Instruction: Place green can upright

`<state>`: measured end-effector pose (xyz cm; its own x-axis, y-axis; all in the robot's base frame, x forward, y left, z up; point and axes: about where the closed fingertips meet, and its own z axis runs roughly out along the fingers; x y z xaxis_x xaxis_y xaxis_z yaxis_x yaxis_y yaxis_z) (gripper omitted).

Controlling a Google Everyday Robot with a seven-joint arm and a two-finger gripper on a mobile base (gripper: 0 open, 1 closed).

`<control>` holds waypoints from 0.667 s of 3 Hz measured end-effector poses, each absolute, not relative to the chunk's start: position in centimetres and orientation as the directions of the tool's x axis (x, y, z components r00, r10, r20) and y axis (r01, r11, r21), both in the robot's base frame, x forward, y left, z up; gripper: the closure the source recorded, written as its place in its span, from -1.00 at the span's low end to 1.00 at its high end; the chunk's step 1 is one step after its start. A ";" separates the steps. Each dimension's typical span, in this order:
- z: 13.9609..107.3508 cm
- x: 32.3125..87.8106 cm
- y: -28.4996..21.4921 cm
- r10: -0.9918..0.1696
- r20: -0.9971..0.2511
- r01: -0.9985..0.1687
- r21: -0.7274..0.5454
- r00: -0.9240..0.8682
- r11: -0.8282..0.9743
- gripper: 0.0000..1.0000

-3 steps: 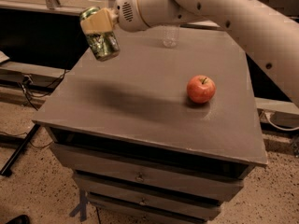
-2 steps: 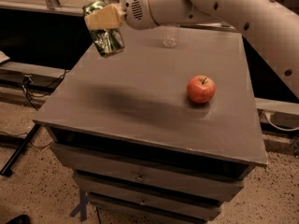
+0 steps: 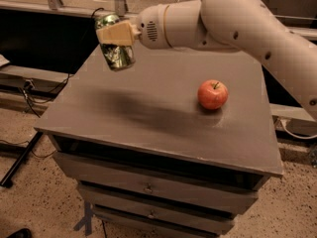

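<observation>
Gripper (image 3: 114, 34) is hovering over the 10 o'clock corner of the grey cabinet top (image 3: 148, 133), its tan jaws clamping the green can (image 3: 118, 58) around its upper half. The can is hanging clear of the surface and leaning slightly. White arm (image 3: 237, 19) is reaching in from 2 o'clock. Red apple (image 3: 213, 94) is sitting toward 3 o'clock, well apart from the can. Arm's shadow is lying across mid-table.

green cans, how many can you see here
1. The green can is gripped by the gripper, held in the air above the far left part of the cabinet top, left of the apple. The arm may hide more behind it.
</observation>
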<state>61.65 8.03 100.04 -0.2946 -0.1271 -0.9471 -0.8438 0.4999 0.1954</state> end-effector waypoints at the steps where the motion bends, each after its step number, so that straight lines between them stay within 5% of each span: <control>1: 97.2 61.0 7.1 -0.082 -0.962 -0.847 0.185 -0.259 0.499 1.00; 2: 94.8 60.3 6.4 -0.061 -0.970 -0.858 0.177 -0.234 0.482 1.00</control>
<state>60.27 6.43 94.80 -0.2342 -0.0612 -0.9703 -0.8583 0.4817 0.1768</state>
